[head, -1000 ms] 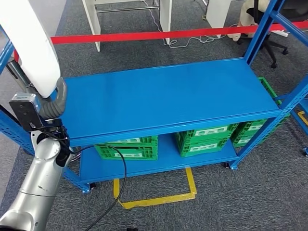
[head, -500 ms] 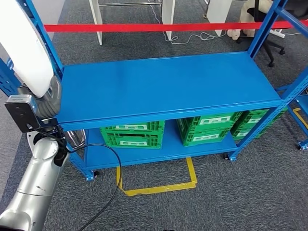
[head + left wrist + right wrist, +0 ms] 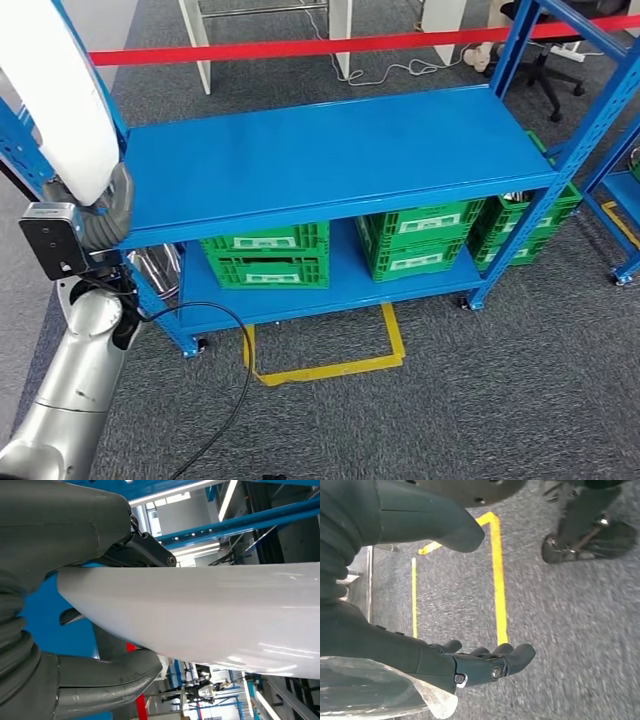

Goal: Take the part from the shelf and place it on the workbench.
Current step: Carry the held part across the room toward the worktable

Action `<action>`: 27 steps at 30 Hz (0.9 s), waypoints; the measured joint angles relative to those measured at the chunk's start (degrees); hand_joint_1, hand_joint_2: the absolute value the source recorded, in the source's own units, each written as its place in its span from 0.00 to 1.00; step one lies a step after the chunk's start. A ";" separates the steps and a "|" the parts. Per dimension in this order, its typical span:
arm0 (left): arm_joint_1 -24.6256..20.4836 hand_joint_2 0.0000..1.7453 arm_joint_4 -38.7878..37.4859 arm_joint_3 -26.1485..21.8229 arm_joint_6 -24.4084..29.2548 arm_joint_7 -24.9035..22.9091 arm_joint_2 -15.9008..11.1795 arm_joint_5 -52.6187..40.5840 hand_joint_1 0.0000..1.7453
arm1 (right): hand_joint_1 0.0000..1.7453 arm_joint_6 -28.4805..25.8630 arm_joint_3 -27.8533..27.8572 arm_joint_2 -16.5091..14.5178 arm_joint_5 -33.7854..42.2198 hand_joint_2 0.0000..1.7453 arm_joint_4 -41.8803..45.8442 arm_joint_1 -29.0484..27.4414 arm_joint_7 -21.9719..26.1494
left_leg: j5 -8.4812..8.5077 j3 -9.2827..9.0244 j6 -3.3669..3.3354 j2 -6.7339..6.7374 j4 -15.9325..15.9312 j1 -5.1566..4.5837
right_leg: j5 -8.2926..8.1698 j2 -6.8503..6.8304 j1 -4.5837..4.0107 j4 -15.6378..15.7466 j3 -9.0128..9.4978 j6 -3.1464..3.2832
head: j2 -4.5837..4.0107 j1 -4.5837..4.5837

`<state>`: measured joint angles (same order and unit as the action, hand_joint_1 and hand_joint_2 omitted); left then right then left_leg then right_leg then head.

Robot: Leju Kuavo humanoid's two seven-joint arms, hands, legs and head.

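Shelving of blue painted steel (image 3: pixel 332 150) stood ahead on grey carpet, stacked green slatted plastic crates (image 3: pixel 266 258) on its bottom board. The left robot hand (image 3: pixel 56 595) clasped a long, smooth white curved part (image 3: pixel 211 615), thumb on one side and dark fingers on the other; from the head camera the part (image 3: pixel 60 90) rose beside the shelving's left upright. The right robot hand (image 3: pixel 444 600) hung over yellow floor tape (image 3: pixel 499 580), fingers spread, holding nothing.
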<state>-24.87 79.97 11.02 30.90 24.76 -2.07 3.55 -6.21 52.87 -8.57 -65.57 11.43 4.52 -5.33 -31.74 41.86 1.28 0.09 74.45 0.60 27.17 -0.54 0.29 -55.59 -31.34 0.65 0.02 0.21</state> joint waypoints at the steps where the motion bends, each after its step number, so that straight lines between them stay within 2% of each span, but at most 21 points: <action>1: 0.19 1.00 0.01 0.01 -0.09 0.00 -0.10 -0.16 1.00 | 0.00 0.09 0.00 -0.01 0.01 1.00 0.00 -0.06 0.31 | 1.18 -1.20 0.00 0.00 -0.26 0.00 | -0.45 -0.01 0.00 -0.06 -0.65 -0.10 | 0.00 0.02; 2: 0.34 1.00 0.07 0.02 -0.24 0.00 -0.22 -0.29 1.00 | 0.00 0.22 0.00 -0.02 0.01 1.00 0.00 -0.11 0.62 | 2.72 -3.34 -0.10 0.00 -2.72 0.00 | -0.84 -0.01 0.01 -0.16 -1.20 -0.25 | 0.00 0.00; 3: 0.41 1.00 0.20 0.03 -0.48 0.00 -0.34 -0.42 1.00 | 0.00 0.39 0.00 -0.03 0.00 1.00 0.00 -0.15 0.93 | 3.78 -6.11 -0.32 0.01 -6.73 -0.01 | -1.15 -0.02 0.01 -0.30 -1.65 -0.45 | 0.00 -0.01; 5: 0.47 1.00 0.58 0.07 -1.02 0.00 -0.58 -0.73 1.00 | 0.00 0.73 0.00 -0.04 -0.05 1.00 0.00 -0.14 1.48 | 3.81 -10.88 -0.93 -0.02 -14.36 -0.18 | -1.64 -0.06 -0.11 -0.64 -2.34 -0.99 | 0.00 0.04; 6: 0.51 1.00 0.76 0.08 -1.25 0.00 -0.68 -0.87 1.00 | 0.00 0.86 0.00 -0.04 -0.06 1.00 0.00 -0.13 1.72 | 3.28 -12.04 -1.24 -0.03 -16.50 -0.30 | -1.90 -0.08 -0.16 -0.76 -2.62 -1.31 | 0.00 0.06; 8: 0.70 1.00 0.95 0.09 -1.54 0.00 -0.81 -0.97 1.00 | 0.00 1.08 0.00 -0.03 0.03 1.00 0.00 -0.11 2.23 | 3.02 -12.25 -1.85 -0.03 -17.60 -0.36 | -2.34 -0.10 -0.19 -0.86 -3.05 -1.97 | 0.00 0.07; 9: 0.80 1.00 1.00 0.10 -1.63 0.00 -0.83 -0.99 1.00 | 0.00 1.22 0.01 -0.03 0.13 1.00 0.00 -0.13 2.55 | 3.18 -12.16 -2.25 0.02 -17.83 -0.27 | -2.06 -0.03 -0.16 -1.18 -3.45 -2.27 | 0.00 0.09; 10: 0.89 1.00 1.07 0.11 -1.74 0.00 -0.85 -1.02 1.00 | 0.00 1.41 0.02 -0.02 0.25 1.00 0.00 -0.15 3.00 | 3.45 -12.03 -2.67 0.08 -18.00 -0.14 | -1.12 0.07 -0.13 -2.44 -4.16 -2.55 | 0.00 0.20; 11: 0.98 1.00 1.14 0.12 -1.83 0.00 -0.89 -1.04 1.00 | 0.00 1.61 0.03 -0.02 0.37 1.00 0.00 -0.18 3.53 | 3.72 -11.88 -3.06 0.14 -18.15 -0.01 | 0.45 0.19 -0.09 -4.89 -5.35 -2.80 | 0.00 0.27; 13: 1.27 1.00 1.31 0.11 -2.01 0.01 -0.98 -1.17 1.00 | 0.00 2.17 0.18 -0.01 0.81 1.00 0.00 -0.29 4.65 | 4.07 -11.42 -3.43 0.21 -18.11 -0.02 | 4.36 0.32 0.03 -12.83 -8.79 -3.20 | 0.00 0.42; 14: 1.50 1.00 1.36 0.11 -2.08 0.01 -1.01 -1.24 1.00 | 0.00 2.56 0.35 0.00 1.17 1.00 0.00 -0.35 5.02 | 4.18 -11.23 -3.46 0.22 -18.08 -0.04 | 5.57 0.33 0.09 -16.30 -10.24 -3.33 | 0.00 0.42; 15: 1.75 1.00 1.39 0.11 -2.17 0.02 -1.02 -1.33 1.00 | 0.00 2.97 0.61 0.01 1.64 1.00 0.00 -0.41 5.26 | 4.27 -11.11 -3.46 0.22 -18.04 -0.05 | 5.81 0.32 0.15 -18.04 -10.82 -3.41 | 0.00 0.42; 16: 1.95 1.00 1.40 0.11 -2.28 0.03 -1.02 -1.40 1.00 | 0.00 3.39 0.93 0.03 2.13 1.00 0.00 -0.45 5.36 | 4.31 -11.05 -3.43 0.20 -17.97 -0.04 | 4.86 0.32 0.24 -17.27 -10.20 -3.44 | 0.00 0.42; 18: 2.14 1.00 1.48 0.11 -2.46 0.08 -1.03 -1.49 1.00 | 0.00 3.89 1.54 0.12 2.92 1.00 0.00 -0.42 5.40 | 4.23 -11.06 -3.23 0.12 -17.76 -0.01 | 1.15 0.31 0.41 -9.98 -6.24 -3.36 | 0.00 0.43; 19: 2.14 1.00 1.57 0.11 -2.50 0.13 -1.05 -1.50 1.00 | 0.00 4.02 1.80 0.17 3.16 1.00 0.00 -0.35 5.40 | 4.16 -10.96 -3.01 0.08 -17.58 -0.11 | -0.18 0.30 0.40 -6.13 -4.12 -3.25 | 0.00 0.44; 20: 2.13 1.00 1.68 0.11 -2.51 0.17 -1.09 -1.51 1.00 | 0.00 4.08 2.02 0.20 3.28 1.00 0.00 -0.27 5.40 | 4.13 -10.74 -2.74 0.07 -17.37 -0.21 | -0.72 0.30 0.38 -3.31 -2.62 -3.03 | 0.00 0.42; 21: 2.14 1.00 1.80 0.11 -2.51 0.22 -1.12 -1.52 1.00 | 0.00 4.13 2.22 0.20 3.36 1.00 0.00 -0.23 5.40 | 4.17 -10.47 -2.45 0.07 -17.21 -0.32 | -0.61 0.35 0.33 -2.05 -1.97 -2.78 | 0.00 0.38; 24: 2.22 1.00 2.01 0.12 -2.51 0.33 -1.17 -1.56 1.00 | 0.00 4.19 2.55 0.24 3.42 1.00 0.00 -0.40 5.40 | 4.01 -9.96 -1.68 0.09 -16.79 -0.33 | -0.36 0.50 0.32 -1.58 -1.89 -1.76 | 0.01 0.33; 26: 2.17 1.00 2.15 0.14 -2.52 0.38 -1.24 -1.62 1.00 | 0.00 4.17 2.73 0.25 3.48 1.00 0.00 -0.34 5.32 | 1.89 -8.83 -1.19 0.07 -13.93 -0.23 | -0.56 0.62 0.48 -1.34 -1.82 -1.02 | 0.01 0.27; 27: 2.17 1.00 2.20 0.15 -2.54 0.40 -1.28 -1.63 1.00 | 0.00 4.16 2.85 0.25 3.54 1.00 0.00 -0.28 5.18 | 0.02 -7.44 -0.99 0.06 -10.63 -0.19 | -0.62 0.74 0.51 -1.30 -1.80 -0.79 | 0.00 0.23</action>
<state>-22.70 82.17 11.16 28.36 25.16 -3.35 1.92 -2.04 55.72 -8.33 -62.03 11.43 4.23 -0.15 -31.72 34.42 0.29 0.15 63.82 0.41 26.55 0.20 0.80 -56.89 -33.14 -0.14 0.02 0.44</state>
